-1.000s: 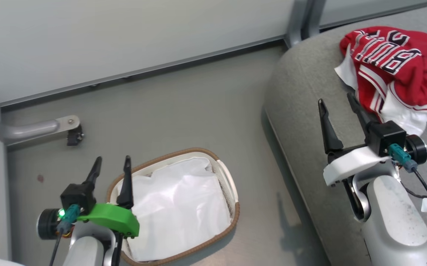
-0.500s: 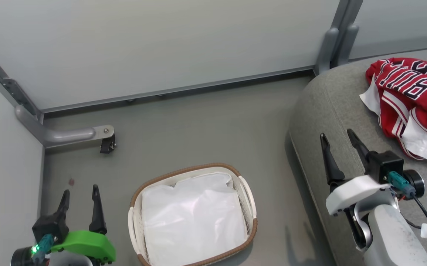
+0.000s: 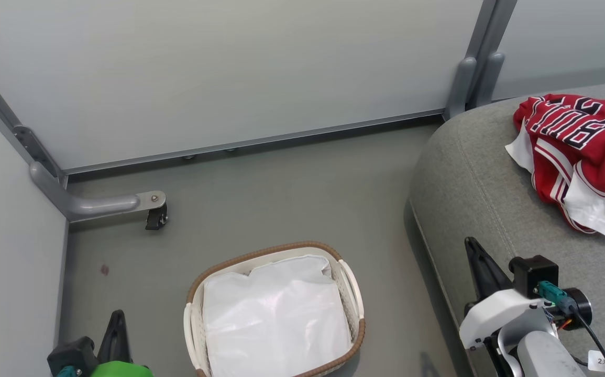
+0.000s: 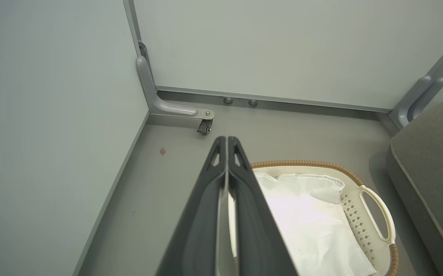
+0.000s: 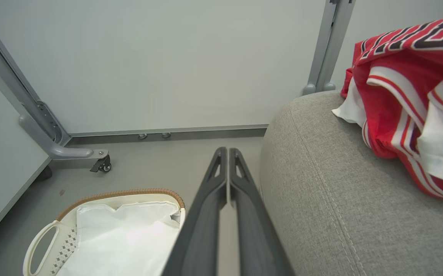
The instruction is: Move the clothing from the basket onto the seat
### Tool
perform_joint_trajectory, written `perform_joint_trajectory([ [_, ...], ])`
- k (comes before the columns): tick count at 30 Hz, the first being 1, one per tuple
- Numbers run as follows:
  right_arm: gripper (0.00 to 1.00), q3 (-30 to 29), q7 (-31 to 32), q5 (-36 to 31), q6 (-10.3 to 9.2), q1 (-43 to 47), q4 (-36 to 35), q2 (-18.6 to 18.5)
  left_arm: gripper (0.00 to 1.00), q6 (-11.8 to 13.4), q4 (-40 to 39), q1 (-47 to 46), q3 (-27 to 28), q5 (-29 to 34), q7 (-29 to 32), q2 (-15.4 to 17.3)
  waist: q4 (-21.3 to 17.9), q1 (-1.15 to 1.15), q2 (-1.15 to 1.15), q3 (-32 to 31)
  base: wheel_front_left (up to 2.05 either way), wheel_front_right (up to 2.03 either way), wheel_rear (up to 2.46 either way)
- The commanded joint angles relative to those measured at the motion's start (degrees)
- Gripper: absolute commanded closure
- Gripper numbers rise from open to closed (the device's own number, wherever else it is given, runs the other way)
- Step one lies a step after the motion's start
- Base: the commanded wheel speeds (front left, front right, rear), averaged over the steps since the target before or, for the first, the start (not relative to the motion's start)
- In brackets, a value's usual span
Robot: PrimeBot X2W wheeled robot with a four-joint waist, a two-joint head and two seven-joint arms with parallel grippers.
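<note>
The red clothing (image 3: 582, 152) with white trim and black letters lies crumpled on the grey seat (image 3: 470, 188) at the right; it also shows at the upper right as clothing (image 5: 409, 96) on the seat (image 5: 340, 199). The white basket (image 3: 352, 285) with a brown woven rim stands on the floor, holding just its white liner (image 3: 273, 319). My left gripper (image 3: 116, 327) sits low at the bottom left, beside the basket (image 4: 373, 199), its fingers (image 4: 240, 184) pressed together and shut on nothing. My right gripper (image 3: 477, 259) hangs over the seat's front edge, its fingers (image 5: 240, 184) also shut and bare.
Pale partition walls close in the back and left. A grey metal foot with a black caster (image 3: 155, 217) juts from the left corner. A grey post (image 3: 472, 78) stands behind the seat. A small red spot (image 3: 104, 269) marks the grey floor.
Both grippers have gone from open to shut and dropped lower in the head view. The camera has lifted and shifted, so basket and seat sit lower in frame.
</note>
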Motion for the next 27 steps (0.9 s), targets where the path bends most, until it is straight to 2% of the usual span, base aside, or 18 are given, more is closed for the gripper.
perform_joint_trajectory([
  [1,1.00,-0.59,0.77,2.10,0.00,-0.84,-0.56,-0.12,1.00,-0.03,-0.51,-0.67,0.53,-2.04,0.72,0.18,0.02,0.00,0.00,-0.02,0.00,0.00,0.00],
  [27,1.00,-2.77,7.24,29.30,-0.02,1.50,-5.10,-0.31,1.00,-0.37,-5.68,-1.85,0.42,-27.68,7.16,0.35,0.45,0.00,0.00,-0.46,0.00,0.00,0.00],
])
